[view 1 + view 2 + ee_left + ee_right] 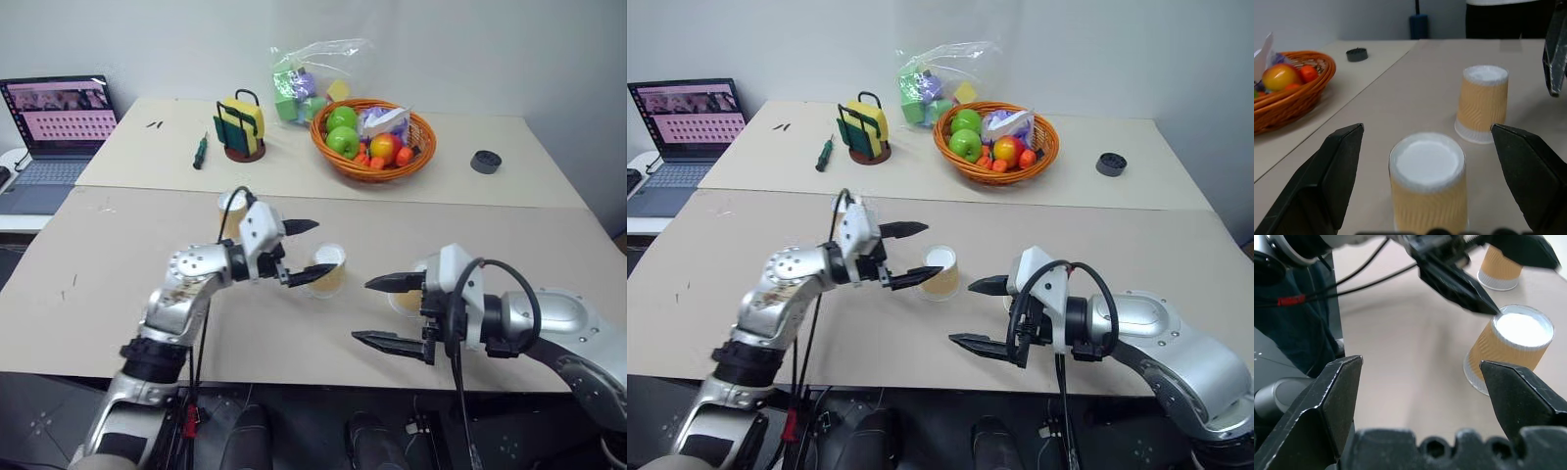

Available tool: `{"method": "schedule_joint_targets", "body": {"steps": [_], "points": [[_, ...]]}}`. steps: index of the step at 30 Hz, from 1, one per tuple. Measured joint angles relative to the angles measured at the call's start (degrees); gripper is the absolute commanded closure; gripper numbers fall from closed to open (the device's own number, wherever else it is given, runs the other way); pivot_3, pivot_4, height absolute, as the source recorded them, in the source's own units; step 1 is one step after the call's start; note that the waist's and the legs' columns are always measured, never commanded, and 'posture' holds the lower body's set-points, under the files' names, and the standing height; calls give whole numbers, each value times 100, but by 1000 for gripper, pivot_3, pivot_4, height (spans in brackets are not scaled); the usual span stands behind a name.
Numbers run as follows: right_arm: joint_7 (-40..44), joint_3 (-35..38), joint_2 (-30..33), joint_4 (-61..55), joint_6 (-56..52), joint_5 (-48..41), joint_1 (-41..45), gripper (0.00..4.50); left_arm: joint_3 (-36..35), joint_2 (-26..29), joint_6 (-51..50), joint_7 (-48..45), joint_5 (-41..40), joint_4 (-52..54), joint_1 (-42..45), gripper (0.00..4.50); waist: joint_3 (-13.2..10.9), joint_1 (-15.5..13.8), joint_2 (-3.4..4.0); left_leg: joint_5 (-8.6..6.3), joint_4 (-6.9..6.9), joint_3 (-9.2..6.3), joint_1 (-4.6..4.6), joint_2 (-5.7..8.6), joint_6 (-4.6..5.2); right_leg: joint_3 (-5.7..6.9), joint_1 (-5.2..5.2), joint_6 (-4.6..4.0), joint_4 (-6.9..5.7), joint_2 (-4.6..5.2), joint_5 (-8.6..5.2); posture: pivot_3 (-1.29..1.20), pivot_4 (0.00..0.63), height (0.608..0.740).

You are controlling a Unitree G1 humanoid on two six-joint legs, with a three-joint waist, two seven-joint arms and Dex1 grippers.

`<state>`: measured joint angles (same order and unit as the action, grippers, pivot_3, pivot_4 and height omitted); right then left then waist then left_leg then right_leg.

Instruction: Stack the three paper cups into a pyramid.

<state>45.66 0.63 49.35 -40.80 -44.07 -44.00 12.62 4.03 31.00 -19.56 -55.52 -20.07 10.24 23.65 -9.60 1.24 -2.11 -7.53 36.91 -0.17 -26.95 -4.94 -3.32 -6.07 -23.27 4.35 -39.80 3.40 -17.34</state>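
Paper cups (1427, 183) stand upside down and apart on the near table (118, 284), nothing stacked; middle cup sits between the left gripper (309, 251)'s wide fingers, right gripper (384, 311) spread, empty.

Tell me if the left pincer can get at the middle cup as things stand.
Probably yes: the left pincer is open with its fingers either side of the middle cup, which stands upside down on the table with nothing between.
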Motion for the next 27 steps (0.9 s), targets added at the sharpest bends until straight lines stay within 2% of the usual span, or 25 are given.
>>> {"method": "schedule_joint_targets", "body": {"steps": [3, 5, 9, 13, 17, 21, 27], "points": [[113, -108, -44, 153, 107, 114, 52, 0, -534, 90, -589, 443, -294, 593, -666, 74, -2, -21, 1, 0, 2, 0, 2, 0, 0, 2, 4, 1, 1, 3, -1, 0, 150, 675], [201, -208, -57, 257, 163, 234, 71, 0, -970, -235, -926, 1278, -311, 849, -959, 74, -2, -80, 1, 1, 4, -2, 4, 1, 0, 6, 10, 5, 2, 3, -3, 0, 150, 675], [295, -259, -106, 346, 202, 318, 179, 0, -1331, -1116, -904, 3337, 575, 757, -1173, 74, -2, -123, -1, 1, 13, -3, 6, 3, 0, 6, 14, 38, 4, 3, -17, 0, 150, 675], [310, -298, -152, 416, 226, 401, 260, 0, -1253, -1672, -627, 4347, 1180, 420, -1270, 74, -2, -151, -1, 1, 10, -4, 5, 4, 0, 6, 12, 5, 4, 2, 1, 0, 150, 675], [305, -388, -175, 428, 225, 452, 293, 0, -1144, -1789, -317, 4524, 1346, -393, -956, 74, -2, -185, -2, 1, 10, -4, 3, 5, -1, 7, 9, 5, 4, 2, 1, 0, 150, 675], [281, -408, -193, 427, 225, 460, 340, 0, -1117, -1722, 171, 4410, 1377, -1331, -230, 74, -2, -191, -1, 1, 10, -4, 0, 7, -1, 7, 10, 5, 10, 3, 2, 0, 150, 675], [265, -388, -180, 412, 223, 456, 351, 0, -953, -1572, 990, 3882, 1423, -3440, 1142, 74, -2, -187, -2, 1, 2, -5, -15, 7, -1, 9, 2, 6, 24, 3, 2, 0, 150, 675]]}}
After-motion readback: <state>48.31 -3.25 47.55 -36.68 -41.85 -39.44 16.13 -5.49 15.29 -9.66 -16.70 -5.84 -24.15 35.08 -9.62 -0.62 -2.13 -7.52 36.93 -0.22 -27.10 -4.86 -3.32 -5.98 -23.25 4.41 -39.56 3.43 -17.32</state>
